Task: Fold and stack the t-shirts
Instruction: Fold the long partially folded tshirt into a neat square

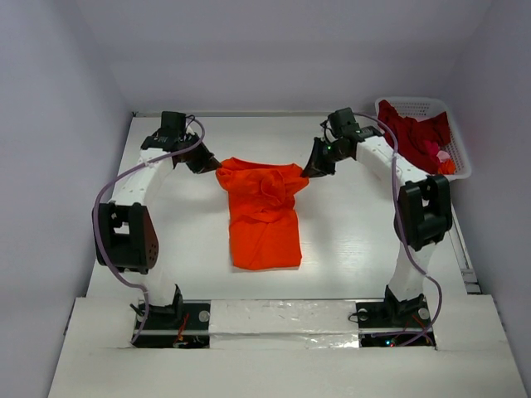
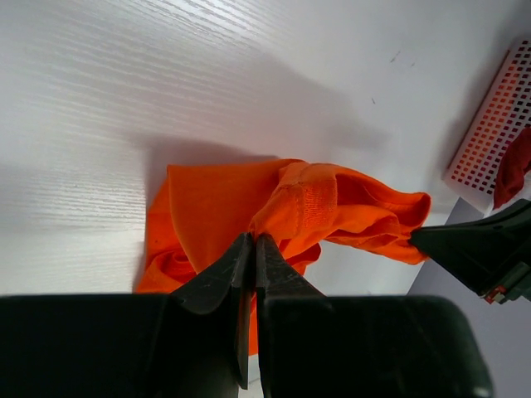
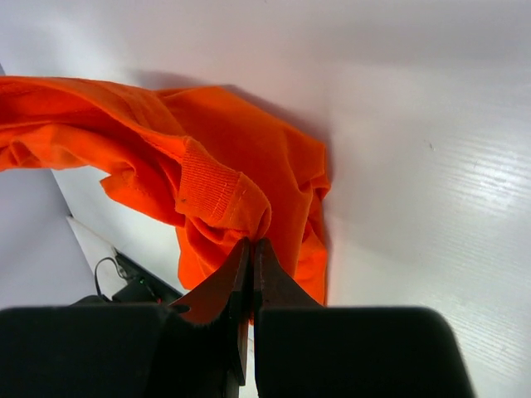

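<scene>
The orange t-shirt (image 1: 264, 217) lies in the middle of the table, its far end lifted and bunched between the two grippers. My left gripper (image 1: 209, 164) is shut on the shirt's left far corner; in the left wrist view (image 2: 254, 240) the jaws pinch a ribbed hem of the orange cloth (image 2: 315, 203). My right gripper (image 1: 317, 164) is shut on the right far corner; in the right wrist view (image 3: 251, 243) the jaws pinch another hem fold (image 3: 211, 186). Dark red t-shirts (image 1: 415, 133) are heaped in the basket at the far right.
A white latticed basket (image 1: 458, 162) stands at the far right of the table, also seen in the left wrist view (image 2: 489, 133). The table's right edge runs just past it. Both arm bases sit at the near edge.
</scene>
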### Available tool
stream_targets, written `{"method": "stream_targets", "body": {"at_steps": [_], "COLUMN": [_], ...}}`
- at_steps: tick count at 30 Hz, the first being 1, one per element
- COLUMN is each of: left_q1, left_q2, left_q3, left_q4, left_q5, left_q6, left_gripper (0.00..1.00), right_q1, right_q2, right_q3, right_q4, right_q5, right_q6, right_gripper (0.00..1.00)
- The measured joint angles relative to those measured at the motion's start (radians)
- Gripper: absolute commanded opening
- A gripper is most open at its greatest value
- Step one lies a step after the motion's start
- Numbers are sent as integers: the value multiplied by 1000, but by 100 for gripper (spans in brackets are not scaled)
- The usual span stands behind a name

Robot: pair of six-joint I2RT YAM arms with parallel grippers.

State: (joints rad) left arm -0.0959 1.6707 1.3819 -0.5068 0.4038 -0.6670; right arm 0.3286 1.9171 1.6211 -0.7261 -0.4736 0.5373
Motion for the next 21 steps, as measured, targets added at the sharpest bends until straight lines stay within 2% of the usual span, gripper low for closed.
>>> {"method": "stream_targets", "body": {"at_steps": [10,21], "left_q1": [-13,-34], "left_q2": [-79,-242], "left_q3": [-2,-134], "left_q4": [-54,-84], "left_q5": [-1,-6], "left_q6": [0,-16], "left_gripper": [0,0], "right_q1": [12,53], "right_q2": [-74,-230], "right_q3": [-140,-238], "right_q4": [23,29], "right_q5": [-1,0], "right_q6": [-4,-9], "right_gripper": [0,0]}}
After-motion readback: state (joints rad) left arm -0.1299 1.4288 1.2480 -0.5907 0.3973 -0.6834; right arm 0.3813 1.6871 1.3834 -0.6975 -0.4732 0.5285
